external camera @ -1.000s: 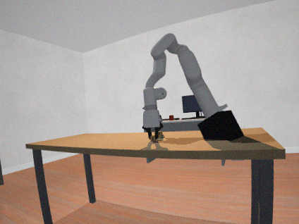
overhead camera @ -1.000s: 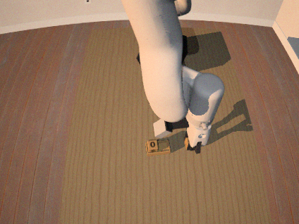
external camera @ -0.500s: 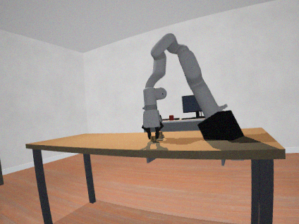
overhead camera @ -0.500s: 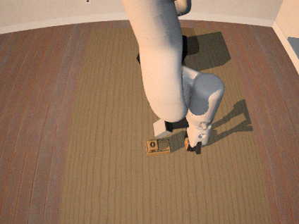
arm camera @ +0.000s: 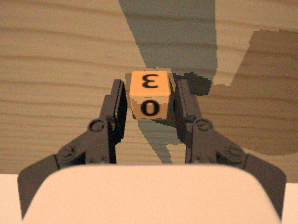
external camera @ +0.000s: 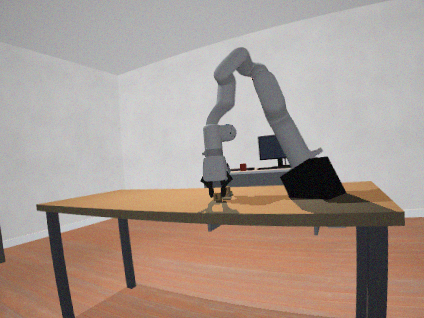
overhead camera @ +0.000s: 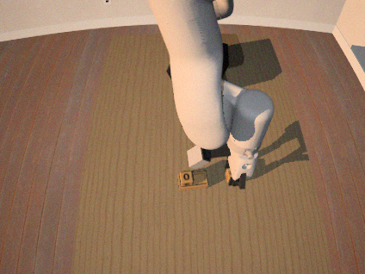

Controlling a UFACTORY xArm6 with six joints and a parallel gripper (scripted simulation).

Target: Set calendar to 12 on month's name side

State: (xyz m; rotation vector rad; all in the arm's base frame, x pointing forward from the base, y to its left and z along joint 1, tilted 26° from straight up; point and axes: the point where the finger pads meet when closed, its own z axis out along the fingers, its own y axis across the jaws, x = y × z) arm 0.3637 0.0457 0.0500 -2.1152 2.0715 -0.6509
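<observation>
- Tray (overhead camera: 194, 186) lies flat on the surface (overhead camera: 129, 215), holding one cube (overhead camera: 186, 176) at its left end with a 0 on top; the right half holds nothing.
- Second cube (arm camera: 149, 95) stands on the surface, just right of the tray, showing a 3 and a 0.
- Hand (arm camera: 149, 107) is open, its fingers flanking this cube with small gaps either side.
</observation>
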